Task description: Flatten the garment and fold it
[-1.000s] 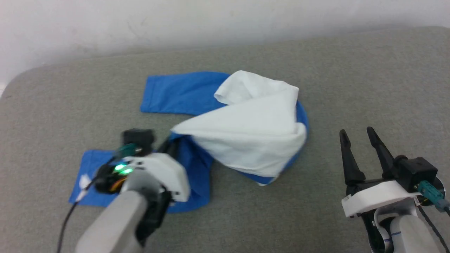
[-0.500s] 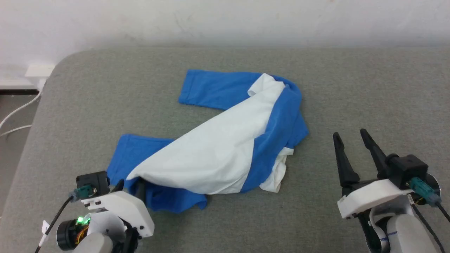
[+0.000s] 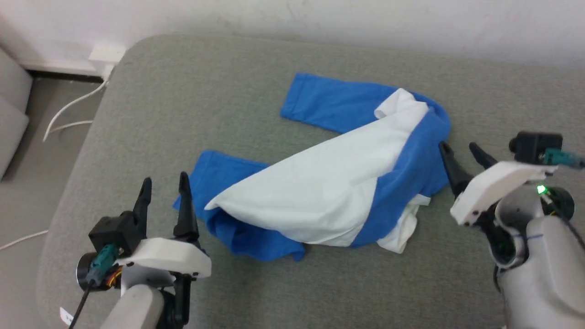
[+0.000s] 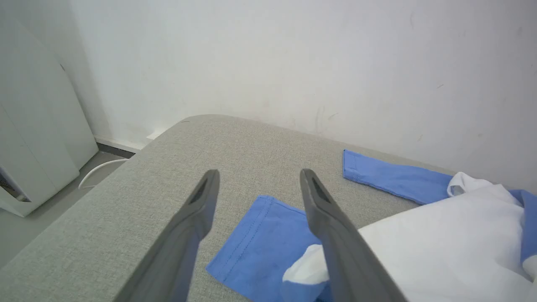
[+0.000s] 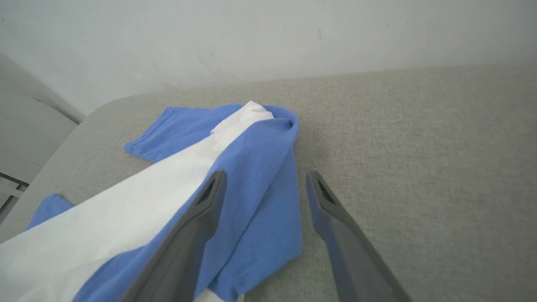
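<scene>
1. A grey fabric-covered desk (image 3: pixel 228 100) is set against a white wall (image 3: pixel 320 18).
2. The garment (image 3: pixel 329 192), a crumpled white and bright-blue cotton T-shirt, is heaped mid-desk.
3. The left end effector (image 3: pixel 165 179) and right end effector (image 3: pixel 458 146) are held spread, empty, beside opposite garment edges.
4. Stacked layers may be pinched together, so bunching could be worsened.
</scene>
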`<state>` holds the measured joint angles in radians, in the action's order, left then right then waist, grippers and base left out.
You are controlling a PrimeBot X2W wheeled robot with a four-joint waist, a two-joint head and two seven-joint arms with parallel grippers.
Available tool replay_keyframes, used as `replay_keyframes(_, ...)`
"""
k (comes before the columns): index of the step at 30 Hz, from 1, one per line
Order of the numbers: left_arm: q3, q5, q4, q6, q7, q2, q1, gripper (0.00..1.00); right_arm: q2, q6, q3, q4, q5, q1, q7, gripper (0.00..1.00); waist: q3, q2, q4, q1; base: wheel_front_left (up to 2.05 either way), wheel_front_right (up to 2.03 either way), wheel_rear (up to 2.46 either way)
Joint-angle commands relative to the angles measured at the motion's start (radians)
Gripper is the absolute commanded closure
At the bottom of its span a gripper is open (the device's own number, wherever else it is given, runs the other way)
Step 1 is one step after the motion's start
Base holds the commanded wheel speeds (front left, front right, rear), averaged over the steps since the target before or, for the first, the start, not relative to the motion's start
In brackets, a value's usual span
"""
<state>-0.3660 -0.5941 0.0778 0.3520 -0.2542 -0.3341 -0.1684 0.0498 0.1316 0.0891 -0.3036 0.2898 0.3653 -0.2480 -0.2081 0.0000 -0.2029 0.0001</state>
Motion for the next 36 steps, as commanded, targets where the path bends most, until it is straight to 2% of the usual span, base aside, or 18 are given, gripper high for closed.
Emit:
replay_keyframes(1, 0.009, 0.016, -0.005, -0.008, -0.006, 0.010, -0.018, 0.00, 0.000, -0.001, 0.009, -0.009, 0.009, 0.025, -0.010, 0.00, -0.031, 0.0000, -0.043, -0.0001, 0.00, 0.00, 0.00)
replay_keyframes(5, 0.049, 0.094, -0.027, -0.055, -0.007, 0.076, -0.032, 0.00, 0.000, -0.001, 0.065, -0.088, 0.026, 0.120, -0.086, 0.00, -0.056, 0.0000, -0.075, -0.0001, 0.00, 0.00, 0.00)
replay_keyframes(11, 0.108, 0.174, -0.012, -0.127, -0.007, 0.160, -0.026, 0.00, 0.000, -0.001, 0.105, -0.207, -0.014, 0.228, -0.173, 0.00, -0.080, 0.0000, -0.091, -0.0001, 0.00, 0.00, 0.00)
replay_keyframes(12, 0.117, 0.183, -0.006, -0.138, -0.007, 0.168, -0.025, 0.00, 0.000, -0.001, 0.105, -0.219, -0.016, 0.242, -0.171, 0.06, -0.082, 0.0000, -0.091, -0.0001, 0.00, 0.00, 0.00)
replay_keyframes(13, 0.126, 0.192, -0.001, -0.148, -0.007, 0.177, -0.025, 0.00, 0.000, -0.001, 0.102, -0.229, -0.019, 0.254, -0.169, 0.58, -0.085, 0.0000, -0.090, -0.0001, 0.00, 0.00, 0.00)
replay_keyframes(14, 0.135, 0.200, 0.005, -0.158, -0.007, 0.185, -0.025, 0.00, 0.000, -0.001, 0.099, -0.234, -0.013, 0.265, -0.161, 0.87, -0.086, 0.0000, -0.089, -0.0001, 0.00, 0.00, 0.00)
replay_keyframes(15, 0.145, 0.207, 0.010, -0.167, -0.007, 0.192, -0.025, 0.00, 0.000, -0.001, 0.099, -0.238, -0.014, 0.274, -0.149, 1.00, -0.087, 0.0000, -0.086, -0.0001, 0.00, 0.00, 0.00)
replay_keyframes(21, 0.194, 0.244, 0.040, -0.204, -0.007, 0.221, -0.022, 0.00, 0.000, -0.001, 0.117, -0.203, -0.068, 0.280, -0.044, 1.00, -0.072, 0.0000, -0.050, -0.0001, 0.00, 0.00, 0.00)
replay_keyframes(26, 0.232, 0.265, 0.062, -0.221, -0.008, 0.227, -0.012, 0.00, 0.001, -0.001, 0.163, -0.046, -0.215, 0.230, 0.071, 1.00, -0.030, 0.0000, 0.002, -0.0001, 0.00, 0.00, 0.00)
replay_keyframes(32, 0.262, 0.278, 0.083, -0.250, -0.008, 0.227, -0.002, 0.00, 0.001, -0.001, 0.308, 0.194, -0.318, 0.108, 0.113, 1.00, 0.012, 0.0000, 0.073, -0.0001, 0.00, 0.00, 0.00)
replay_keyframes(36, 0.263, 0.289, 0.092, -0.260, -0.008, 0.232, 0.001, 0.00, 0.001, -0.001, 0.417, 0.289, -0.299, 0.004, 0.090, 1.00, 0.029, 0.0000, 0.116, -0.0001, 0.00, 0.00, 0.00)
